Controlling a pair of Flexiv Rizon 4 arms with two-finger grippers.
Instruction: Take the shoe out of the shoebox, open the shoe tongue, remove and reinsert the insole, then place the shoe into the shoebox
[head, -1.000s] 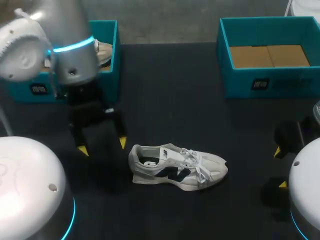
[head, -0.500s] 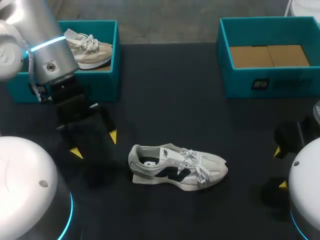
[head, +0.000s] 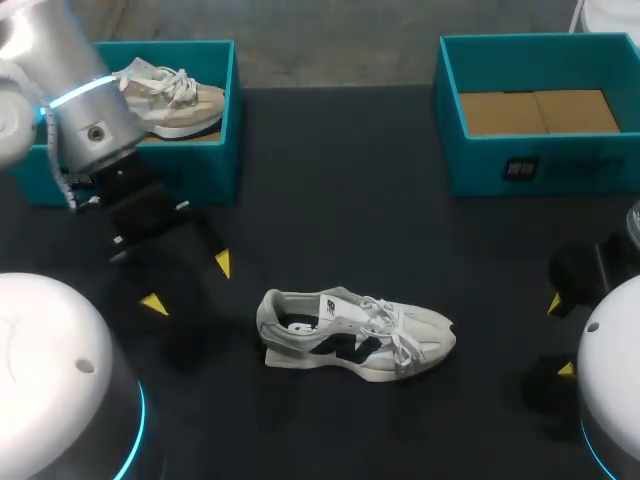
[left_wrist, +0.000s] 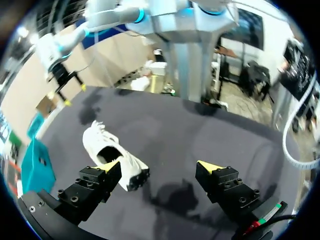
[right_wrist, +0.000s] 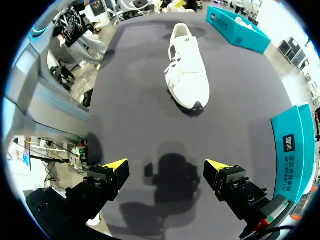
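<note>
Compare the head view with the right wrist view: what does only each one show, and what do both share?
Only the head view plainly shows the left gripper, open near the heel of the white shoe, and the brown cardboard floor inside the right box. Only the right wrist view shows the right gripper in full, open above the table, and the shoe's toe end nearest it. Both show the white shoe lying on the table outside the boxes, the right box, and the left box.
</note>
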